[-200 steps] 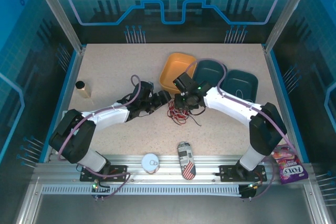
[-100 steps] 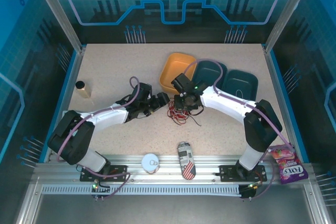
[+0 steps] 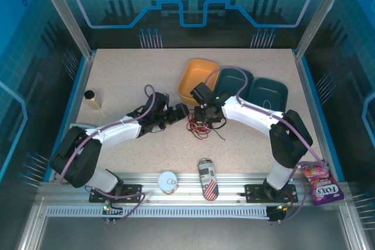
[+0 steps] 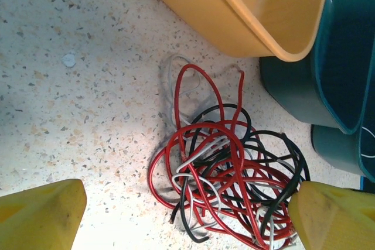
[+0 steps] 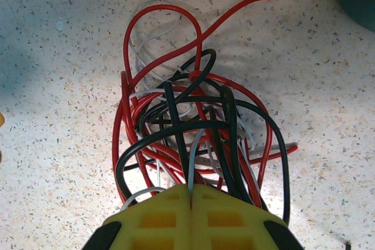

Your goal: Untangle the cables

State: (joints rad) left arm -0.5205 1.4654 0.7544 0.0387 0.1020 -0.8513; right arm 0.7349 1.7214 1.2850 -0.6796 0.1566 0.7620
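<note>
The cables lie in one knot of red, black and white strands on the tabletop, just in front of a yellow tub and close to two dark green tubs. They look light, limp and a little springy. A pulled loop would likely drag its neighbours along rather than slide free, so a loose end or an outer loop seems the best place to take hold — the red one standing out toward the yellow tub, for instance.

The right tool is pressed together at the edge of the knot, with black and pale strands running into its tips, apparently pinched. The left tool is spread wide, a yellow finger at either side of the heap, gripping nothing.

By the near rail a candy bag reads "FOX'S" — a can with a stars-and-stripes print carries writing too small to read.
</note>
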